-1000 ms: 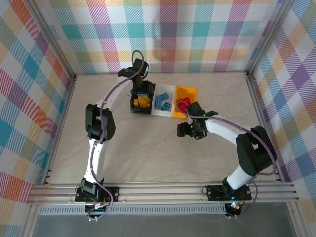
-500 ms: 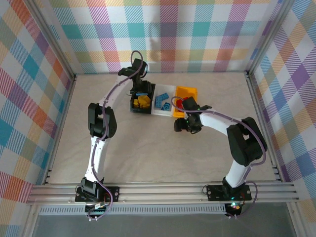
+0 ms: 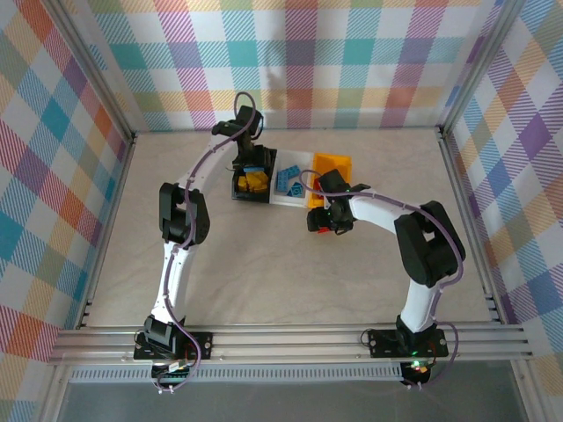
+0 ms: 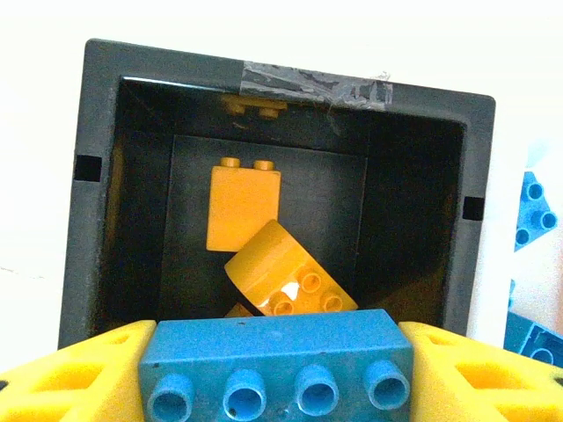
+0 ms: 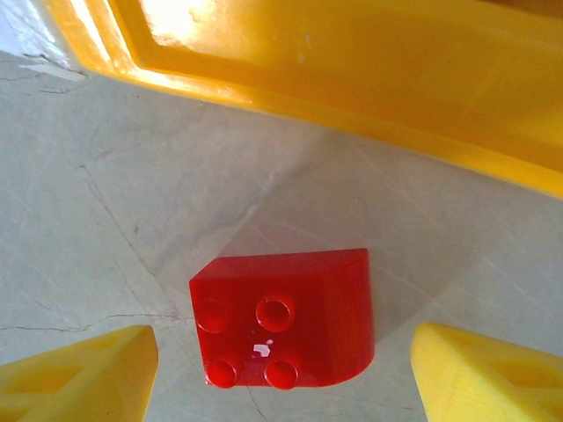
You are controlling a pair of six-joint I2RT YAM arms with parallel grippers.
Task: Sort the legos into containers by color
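Tabletop (image 3: pixel 264 272) of pale grey carries both arms and a row of three joined bins at its far middle. The left arm (image 3: pixel 176 220) reaches far forward, with the left gripper (image 3: pixel 251 164) over the black bin (image 3: pixel 237 187). The right arm (image 3: pixel 422 246) bends inward, with the right gripper (image 3: pixel 324 224) low over the table just in front of the yellow bin (image 3: pixel 339 162). The white bin (image 3: pixel 295 161) sits between the other two and holds blue bricks (image 3: pixel 288 180). In the left wrist view, the left gripper (image 4: pixel 277 374) pinches a blue brick (image 4: pixel 277 343) by its two short ends above the black bin (image 4: pixel 97 176). The long axis of this brick runs straight from finger to finger, and its row of four studs points toward the camera. Below it, at least three orange bricks (image 4: pixel 244 207) lie on the bin floor, one tall and one rounded. In the right wrist view, the jaws of the right gripper (image 5: pixel 286 374) stand spread, one finger on each side of a red brick (image 5: pixel 281 321) and clear of it. The red brick lies on the table near the yellow bin wall (image 5: pixel 352 53) and apart from it. Its studs point up, its longer side runs from finger to finger, and one corner is rounded.
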